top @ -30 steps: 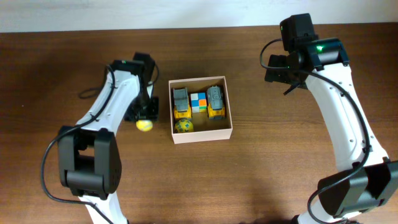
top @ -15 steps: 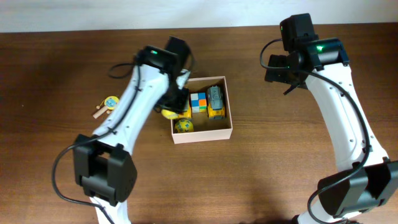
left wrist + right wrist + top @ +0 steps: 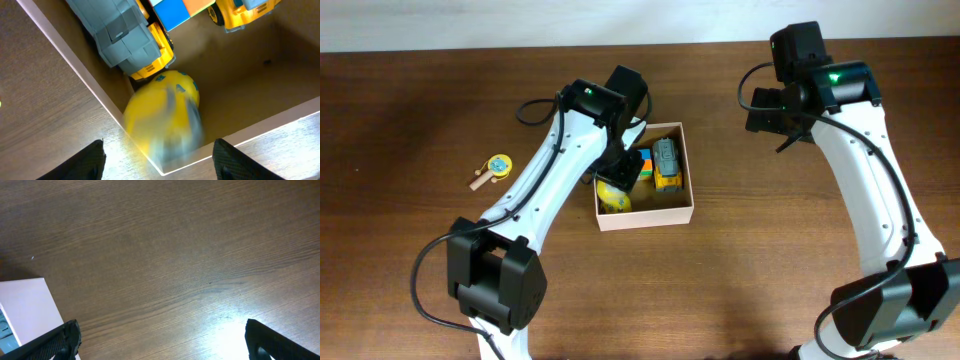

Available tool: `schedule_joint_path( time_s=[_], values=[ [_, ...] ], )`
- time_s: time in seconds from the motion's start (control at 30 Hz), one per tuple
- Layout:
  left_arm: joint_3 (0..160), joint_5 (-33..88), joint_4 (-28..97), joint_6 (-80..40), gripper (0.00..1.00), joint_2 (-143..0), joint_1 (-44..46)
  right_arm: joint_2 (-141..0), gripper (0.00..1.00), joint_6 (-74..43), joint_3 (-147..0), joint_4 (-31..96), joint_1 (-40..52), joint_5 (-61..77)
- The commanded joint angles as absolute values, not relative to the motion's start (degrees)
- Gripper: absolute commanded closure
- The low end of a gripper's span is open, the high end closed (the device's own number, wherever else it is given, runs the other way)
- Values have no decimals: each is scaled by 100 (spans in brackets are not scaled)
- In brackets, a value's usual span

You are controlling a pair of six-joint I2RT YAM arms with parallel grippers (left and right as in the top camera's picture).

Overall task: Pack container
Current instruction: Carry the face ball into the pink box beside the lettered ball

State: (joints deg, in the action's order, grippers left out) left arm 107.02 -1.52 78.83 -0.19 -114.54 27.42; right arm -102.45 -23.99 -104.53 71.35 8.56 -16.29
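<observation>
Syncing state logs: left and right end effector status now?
Left end effector: open, nothing gripped; a blurred yellow ball is loose below it.
Right end effector: open, empty, over the table.

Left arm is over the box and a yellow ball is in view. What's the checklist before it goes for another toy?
1. Left tool open: ok, fingers spread wide.
2. Yellow ball settled in the container: cannot tell, it is blurred near the corner wall.
3. Room left in the container: ok, bare floor shows beside the grey-yellow truck.
4. Right tool out of the way: ok, open over the table, beside the container.
5. All toys packed: not ok, a small yellow toy lies on the table left of the container.
</observation>
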Motion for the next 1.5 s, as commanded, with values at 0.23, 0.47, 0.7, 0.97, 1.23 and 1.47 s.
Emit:
schedule_joint_path(
  time_s=[0.23,0.47,0.7,0.97,1.23,1.47],
  values=[
    [10794,-174,7822,30,26,-11312,2689,-10274,1,-2427,-10440,7133,827,-1702],
    [10794,-169,7784,23,27,-11312,2571,-10274,1,-2427,-10440,7133,827,-1699],
    [10737,-126,7500,25,27,-11319,2578,-10274,1,-2427,-10440,7133,827,-1702],
    [10213,27,6943,3,27,-11358,2578,-10274,1,-2427,-10440,7133,827,-1702],
    [9902,115,6888,3,28,-11358,2578,-10274,1,-2427,-10440,7133,827,-1702],
    [9902,478,6689,3,27,-11358,2626,-10274,1,-2427,-10440,7133,827,-1702]
  ],
)
